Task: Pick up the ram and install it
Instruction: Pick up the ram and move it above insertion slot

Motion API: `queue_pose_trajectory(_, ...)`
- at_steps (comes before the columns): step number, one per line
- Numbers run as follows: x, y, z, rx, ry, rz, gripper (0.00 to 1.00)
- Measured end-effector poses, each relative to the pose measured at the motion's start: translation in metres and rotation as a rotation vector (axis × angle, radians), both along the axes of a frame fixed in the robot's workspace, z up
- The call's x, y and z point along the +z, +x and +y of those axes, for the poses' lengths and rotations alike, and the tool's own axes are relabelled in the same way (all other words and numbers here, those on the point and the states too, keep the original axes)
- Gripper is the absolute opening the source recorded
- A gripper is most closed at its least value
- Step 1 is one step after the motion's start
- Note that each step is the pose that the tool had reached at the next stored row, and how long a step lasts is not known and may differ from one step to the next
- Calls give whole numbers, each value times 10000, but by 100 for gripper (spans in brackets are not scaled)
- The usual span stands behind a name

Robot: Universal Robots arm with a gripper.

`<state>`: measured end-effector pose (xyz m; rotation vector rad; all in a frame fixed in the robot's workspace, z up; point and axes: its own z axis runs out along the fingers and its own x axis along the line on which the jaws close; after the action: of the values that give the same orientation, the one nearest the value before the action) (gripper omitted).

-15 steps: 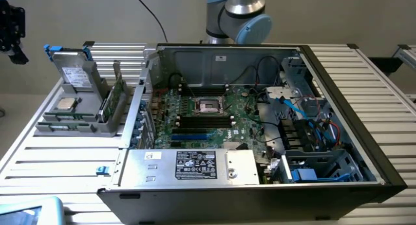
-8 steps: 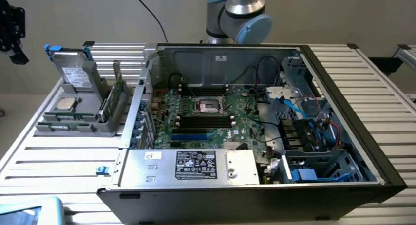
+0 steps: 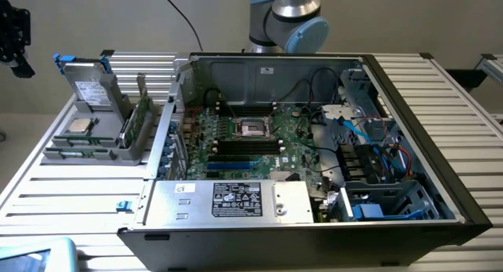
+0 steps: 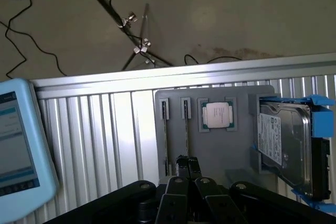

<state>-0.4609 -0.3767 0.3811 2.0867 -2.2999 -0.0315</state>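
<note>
One slatted metal table [image 3: 440, 107]; plain wall [image 3: 102, 19] behind.

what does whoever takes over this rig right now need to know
Gripper: shut, holding nothing, off the holder and roughly in line with the ram.
Ram: on edge in its holder groove, next to the cpu; the drive is at the far end. The holder sits on the table at the exterior view's left of the case.
Slots: the black ones on the board look empty.
Done: nothing that shows; the ram is not picked up.
Left: pick up the ram and install it.
</note>
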Motion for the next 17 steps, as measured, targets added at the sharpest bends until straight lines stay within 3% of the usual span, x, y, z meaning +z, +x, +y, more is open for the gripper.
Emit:
queue_pose_trajectory(3, 0, 0, 0, 0, 0, 0, 12)
queue_pose_trajectory(6, 0, 0, 0, 0, 0, 0, 31)
queue_pose_trajectory(7, 0, 0, 0, 0, 0, 0, 31)
queue_pose_trajectory(14, -2, 0, 0, 0, 0, -1, 60)
queue_pose_trajectory(17, -15, 6, -19, -1, 0, -1, 60)
